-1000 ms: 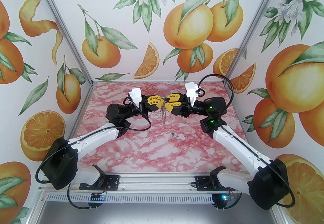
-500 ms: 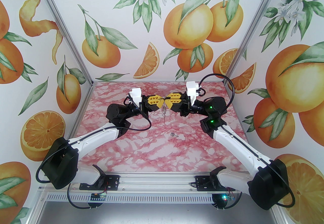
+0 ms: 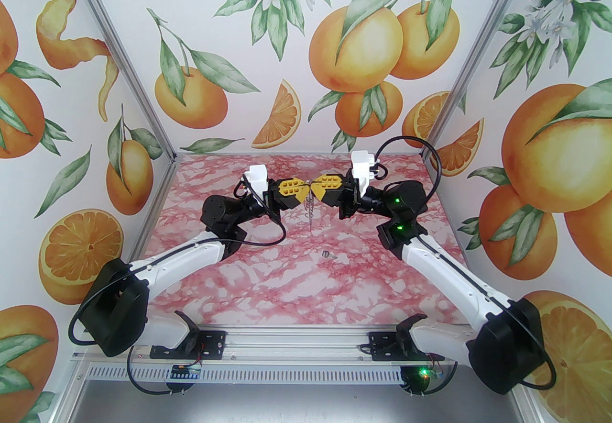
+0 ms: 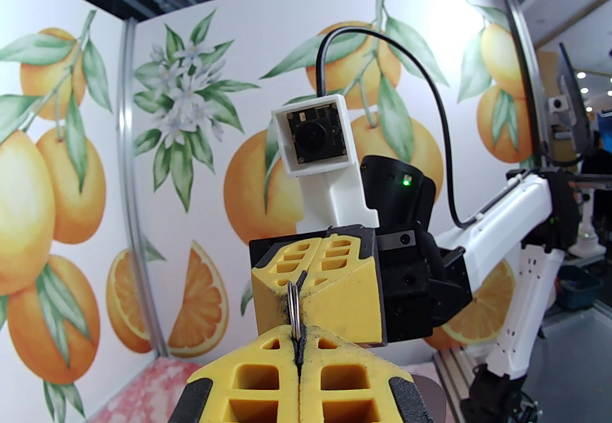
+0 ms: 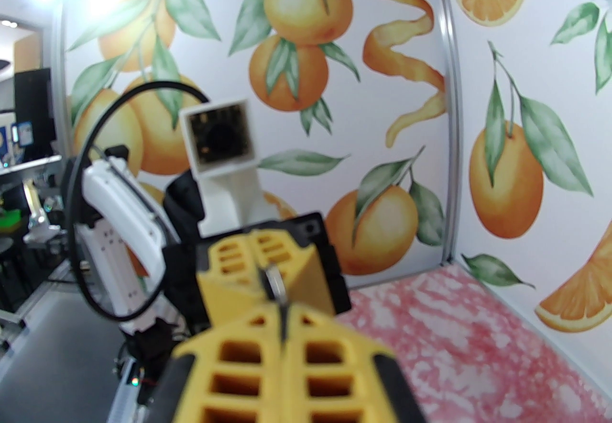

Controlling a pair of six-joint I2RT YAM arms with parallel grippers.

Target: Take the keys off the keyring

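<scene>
The left tool (image 4: 297, 347) is shut, its yellow fingertips pinching the near edge of a thin silvery ring (image 4: 293, 311) seen edge-on. The right tool (image 4: 302, 280) faces it tip to tip and is shut too, clamping the far edge of the same ring in the seam between its fingers. Both tools are raised above the far middle of the table (image 3: 267, 287). Under their meeting tips the keyring (image 3: 311, 210) hangs straight down, clear of the table; its parts are too small to tell apart. One key (image 3: 327, 254) lies loose on the table, nearer and slightly right of the hanging bunch.
</scene>
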